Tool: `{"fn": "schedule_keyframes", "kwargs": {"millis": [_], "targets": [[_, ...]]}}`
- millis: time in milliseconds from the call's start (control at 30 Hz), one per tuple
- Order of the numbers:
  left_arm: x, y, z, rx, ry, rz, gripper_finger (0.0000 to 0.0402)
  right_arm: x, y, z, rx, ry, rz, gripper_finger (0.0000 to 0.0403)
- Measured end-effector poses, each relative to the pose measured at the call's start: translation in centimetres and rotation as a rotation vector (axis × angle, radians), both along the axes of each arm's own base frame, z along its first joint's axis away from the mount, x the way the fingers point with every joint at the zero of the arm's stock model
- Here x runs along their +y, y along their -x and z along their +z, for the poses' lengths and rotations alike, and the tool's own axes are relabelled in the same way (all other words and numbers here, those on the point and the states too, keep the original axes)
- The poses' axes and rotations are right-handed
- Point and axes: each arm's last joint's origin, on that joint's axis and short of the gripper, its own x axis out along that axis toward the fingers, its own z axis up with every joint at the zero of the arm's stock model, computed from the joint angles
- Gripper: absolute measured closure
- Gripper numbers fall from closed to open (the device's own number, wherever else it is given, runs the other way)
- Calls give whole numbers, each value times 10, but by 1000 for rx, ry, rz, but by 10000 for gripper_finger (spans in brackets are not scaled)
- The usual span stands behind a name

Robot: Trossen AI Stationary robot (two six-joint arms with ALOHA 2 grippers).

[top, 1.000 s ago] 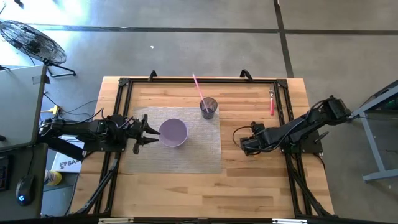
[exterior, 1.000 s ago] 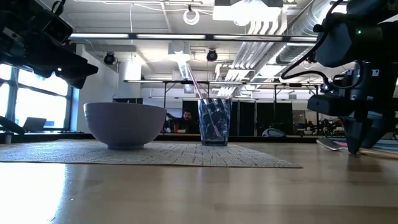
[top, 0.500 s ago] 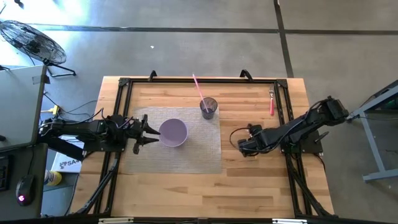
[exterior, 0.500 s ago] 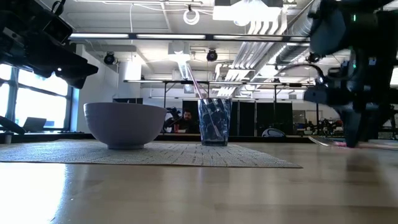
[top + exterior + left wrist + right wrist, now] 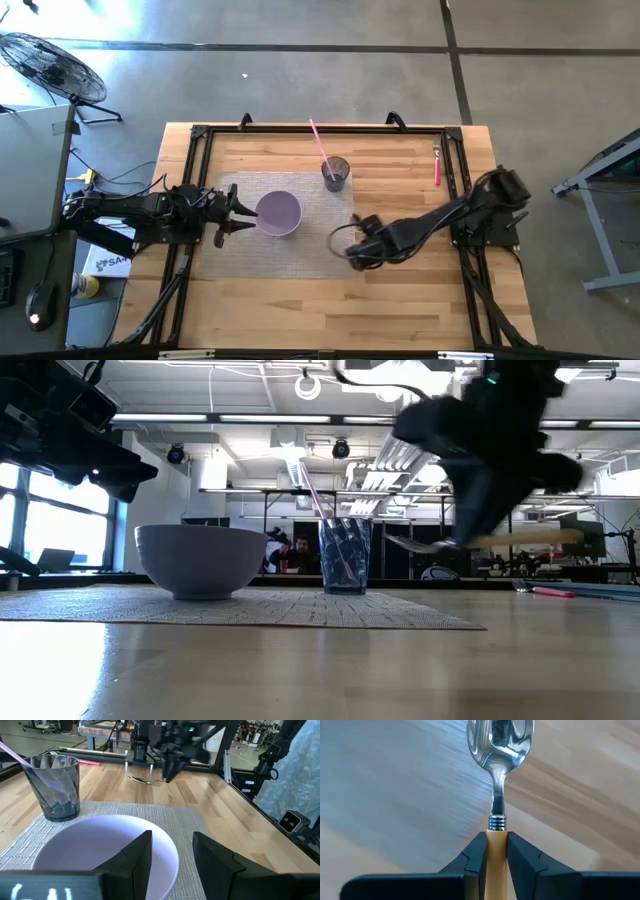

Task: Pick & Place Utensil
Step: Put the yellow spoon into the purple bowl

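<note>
A: While the left gripper (image 5: 243,212) sat just beside the bowl (image 5: 279,212), fingers (image 5: 135,857) apart and holding nothing, where was the utensil?

B: Clamped in the right gripper (image 5: 354,243). Spoon (image 5: 499,755), pinched by its tan handle just behind the ribbed collar, metal scoop sticking out ahead of the fingers. Gripper was at the placemat (image 5: 250,262) edge nearest it, cup (image 5: 335,173) well off to one side.

A: Risks?

B: My read: narrow pinch on a smooth handle, so a fast swing could rotate or slip the spoon. The scoop leads the fingers, so it could clip the cup rim or the bowl first.

A: View differences?

B: The right wrist view showed the grip itself most closely. High view gave position over the mat but no spoon. Low view showed it carried level and clear of the table (image 5: 320,670), with a pink utensil (image 5: 552,591) lying beyond.
</note>
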Motion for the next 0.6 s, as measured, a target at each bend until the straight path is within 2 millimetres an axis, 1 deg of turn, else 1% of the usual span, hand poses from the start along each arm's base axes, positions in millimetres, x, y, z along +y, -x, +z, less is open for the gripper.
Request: {"fn": "schedule_keyframes", "kwargs": {"millis": [167, 267, 367, 467, 600], "targets": [[0, 0, 0, 1, 0, 0, 262, 11, -55, 24, -73, 62, 161, 349], [0, 0, 0, 0, 0, 0, 262, 5, -86, 38, -108, 93, 244, 349], [0, 0, 0, 0, 0, 0, 262, -11, -115, 52, -152, 125, 295, 349], [0, 0, 0, 0, 0, 0, 262, -31, -143, 59, -184, 135, 337, 349], [0, 0, 0, 0, 0, 0, 262, -62, -174, 58, -214, 78, 395, 349]]}}
